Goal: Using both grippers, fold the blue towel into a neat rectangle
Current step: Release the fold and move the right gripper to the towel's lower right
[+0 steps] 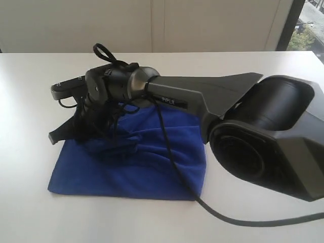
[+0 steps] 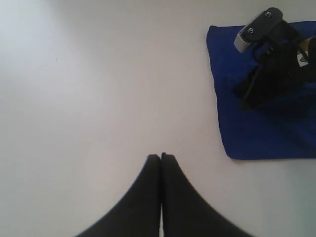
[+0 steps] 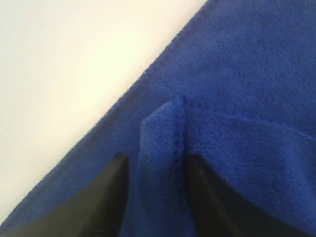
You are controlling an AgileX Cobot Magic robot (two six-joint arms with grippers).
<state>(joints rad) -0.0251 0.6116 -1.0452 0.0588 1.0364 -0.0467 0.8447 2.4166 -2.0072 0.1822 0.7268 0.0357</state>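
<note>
The blue towel (image 1: pixel 142 169) lies partly folded on the white table, bunched up along its far side. My right gripper (image 1: pixel 83 132) reaches across from the right and comes down on the towel's far left part. In the right wrist view the right gripper (image 3: pixel 155 160) is open around a raised fold of the blue towel (image 3: pixel 247 74), which fills the gap between its fingers. The left gripper (image 2: pixel 161 156) is shut with nothing in it and hovers over bare table, well away from the blue towel (image 2: pixel 256 133) and the right gripper (image 2: pixel 245 98). The white label is hidden.
The white table (image 1: pixel 30 212) stretches around the towel. The right arm's bulky grey base (image 1: pixel 273 147) stands close in the foreground at the right, and its black cable (image 1: pixel 243 220) trails over the towel and the table. A wall and a window (image 1: pixel 309 25) lie behind.
</note>
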